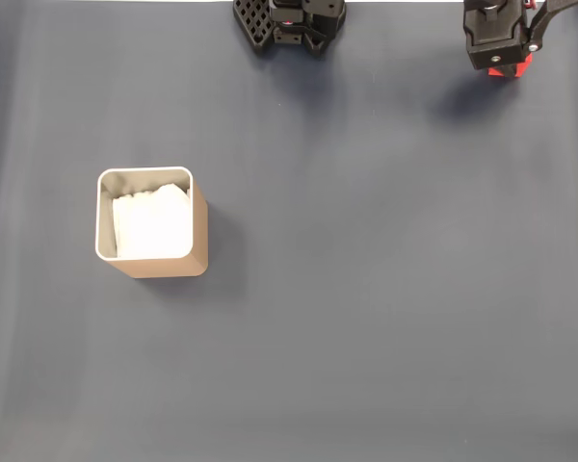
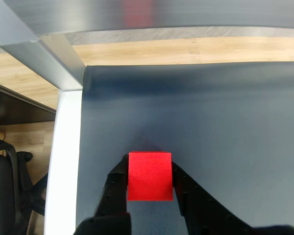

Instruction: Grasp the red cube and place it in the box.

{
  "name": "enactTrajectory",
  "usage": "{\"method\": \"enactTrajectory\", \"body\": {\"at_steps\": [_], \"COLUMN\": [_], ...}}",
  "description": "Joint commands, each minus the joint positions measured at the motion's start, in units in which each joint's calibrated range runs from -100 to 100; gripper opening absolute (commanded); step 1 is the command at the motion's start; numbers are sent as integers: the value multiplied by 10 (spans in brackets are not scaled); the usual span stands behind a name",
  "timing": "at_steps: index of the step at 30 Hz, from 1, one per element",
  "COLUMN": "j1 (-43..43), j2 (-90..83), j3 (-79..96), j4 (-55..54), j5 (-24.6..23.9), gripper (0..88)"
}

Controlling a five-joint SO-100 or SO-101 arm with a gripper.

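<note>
our gripper (image 2: pixel 149 188) pinches the red cube (image 2: pixel 150 176) at the dark mat's (image 1: pixel 385 289) far edge — well apart from the box (image 1: pixel 154 231), bare mat between; a chair (image 2: pixel 10 186) sits off-table.

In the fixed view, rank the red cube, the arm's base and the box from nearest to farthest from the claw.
1. The red cube: at the claw itself, top right, between its fingers in the wrist view.
2. The arm's base: top centre, left of the claw.
3. The box: mid-left on the mat, clearly farthest.
</note>
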Motion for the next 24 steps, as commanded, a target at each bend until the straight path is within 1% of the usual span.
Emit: {"method": "enactTrajectory", "body": {"at_steps": [1,6,13,18,24], "j1": [-5,-5,5,34,99], "j2": [-1,0,-6,-14,-28], "j3": [-26,-31,-57,-123,-215], "j4": [11,23,61,152,264], "j5": [3,4,-1,-15,-27], "gripper": [97,21,2,2,2]}}
